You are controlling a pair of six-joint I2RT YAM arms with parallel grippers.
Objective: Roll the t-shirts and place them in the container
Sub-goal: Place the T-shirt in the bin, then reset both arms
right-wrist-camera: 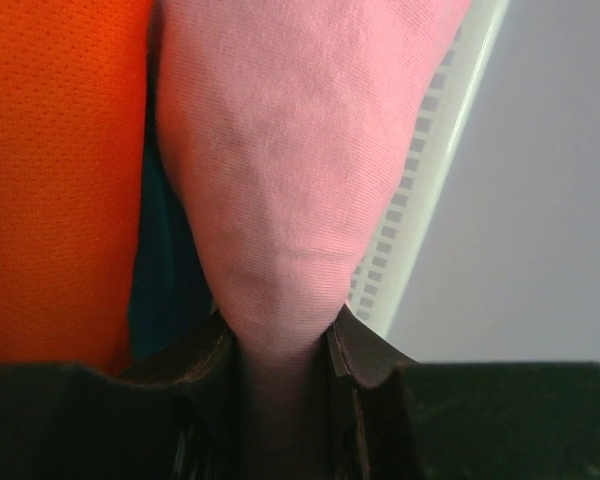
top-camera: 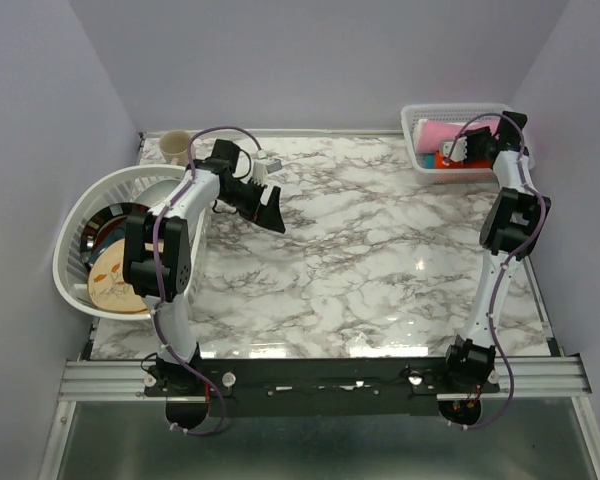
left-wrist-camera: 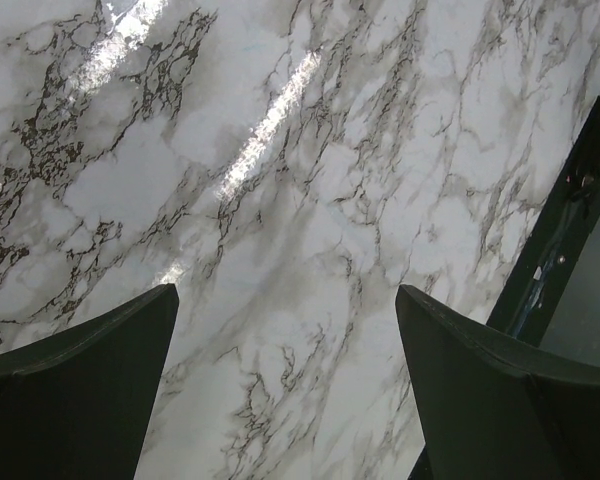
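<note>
The right arm [top-camera: 502, 215] stretches to the white basket [top-camera: 450, 108] at the far right corner of the desk [top-camera: 380, 260], jaws pinched on a fold of the pink t-shirt [right-wrist-camera: 280, 150], which lies lengthwise along the basket's far wall. The left arm [top-camera: 185, 200] bends over the marble, jaws wide apart, empty.

arms: 2, left arm [top-camera: 172, 235] & right arm [top-camera: 510, 215]
grippers: 2, left gripper [top-camera: 267, 212] & right gripper [right-wrist-camera: 280, 335]
pink t-shirt [top-camera: 435, 132]: 1, far right
orange cloth [top-camera: 446, 159]: 1
teal cloth [right-wrist-camera: 165, 270]: 1, just a strip shows
baskets: 2, square basket [top-camera: 450, 108] far right, round basket [top-camera: 68, 255] left
cup [top-camera: 175, 147]: 1, far left
dishes [top-camera: 112, 283]: 2+, exact no. unclear
</note>
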